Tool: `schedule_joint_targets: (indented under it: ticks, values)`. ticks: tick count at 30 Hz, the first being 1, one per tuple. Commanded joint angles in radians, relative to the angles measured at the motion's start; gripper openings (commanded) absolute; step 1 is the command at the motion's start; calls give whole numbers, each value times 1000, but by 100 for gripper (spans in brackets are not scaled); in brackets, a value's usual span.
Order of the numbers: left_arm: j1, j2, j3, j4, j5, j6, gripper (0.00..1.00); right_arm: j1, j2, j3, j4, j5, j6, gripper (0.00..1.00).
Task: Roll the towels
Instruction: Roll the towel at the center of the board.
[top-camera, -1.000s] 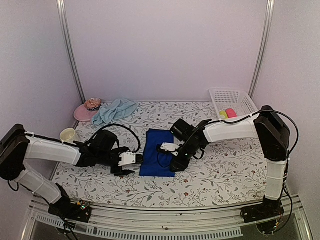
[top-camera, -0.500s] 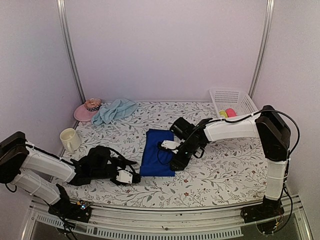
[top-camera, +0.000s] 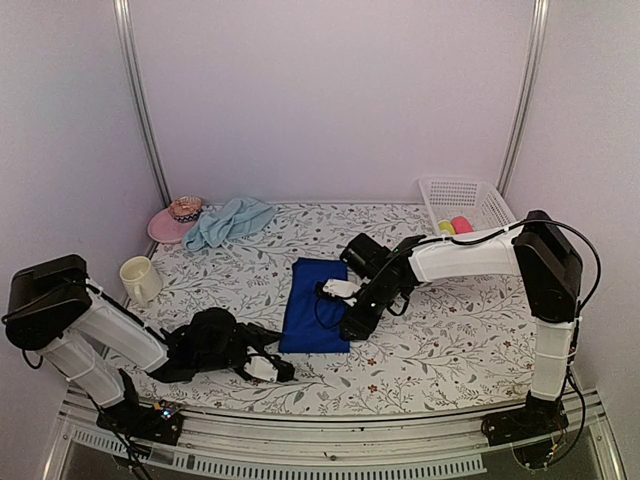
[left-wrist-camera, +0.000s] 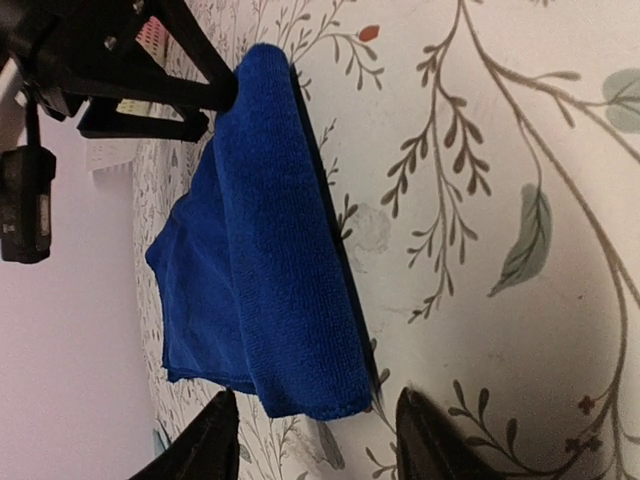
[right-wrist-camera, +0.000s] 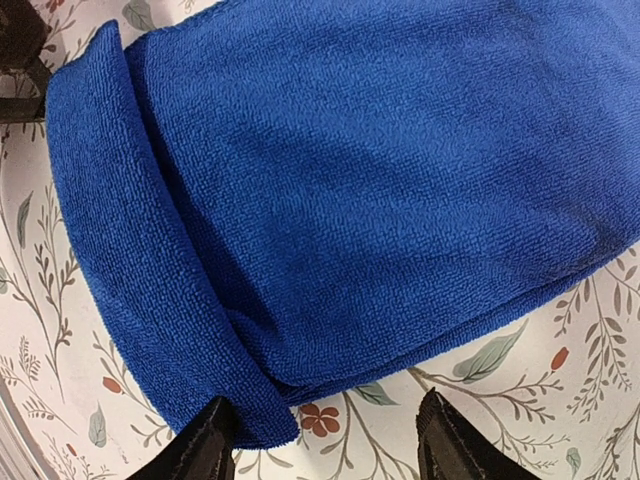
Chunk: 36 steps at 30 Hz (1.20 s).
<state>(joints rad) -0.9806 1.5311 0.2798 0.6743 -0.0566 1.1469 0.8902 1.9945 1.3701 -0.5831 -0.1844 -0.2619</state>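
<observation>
The deep blue towel (top-camera: 316, 315) lies flat in the middle of the table, and its near end is folded over into a thick lip (right-wrist-camera: 130, 250). My left gripper (top-camera: 268, 368) sits low on the table just in front of the towel's near left corner (left-wrist-camera: 320, 395), open, with nothing between its fingers (left-wrist-camera: 205, 445). At the towel's right edge my right gripper (top-camera: 345, 310) stands open. The towel's near corner lies by its left fingertip (right-wrist-camera: 205, 440), and nothing is gripped. The pale aqua towel (top-camera: 228, 220) lies crumpled at the back left.
A pink plate with a bowl on it sits beside the aqua towel at the back left. A cream mug (top-camera: 140, 278) stands near the left edge. A white basket (top-camera: 462, 205) holding pink and yellow items is at the back right.
My left arm has drawn back from the towel's left edge toward the near edge of the table, its jaws narrowing. My right gripper has opened wider and stayed by the towel.
</observation>
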Motion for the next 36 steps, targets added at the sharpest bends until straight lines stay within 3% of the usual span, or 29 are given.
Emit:
schedule_joint_targets:
  ticks: [1,13,19,22,29,36]
  values:
    - [-30,44,4,39,-46,0,54,-6,-30,29,-5,22,10,63]
    - [-35,169,40,130,-175,-32,31,-7,-24,34,-3,18,0,63]
    - [-37,177,28,165,-171,-35,6,-8,-30,35,-3,23,-12,64]
    - [-37,145,32,116,-143,-55,1,-9,-47,34,1,30,-24,64]
    - [-32,62,59,-44,-64,-118,0,-8,-172,-59,79,46,-74,69]
    - [-17,43,99,-136,-18,-162,0,83,-400,-380,375,131,-189,72]
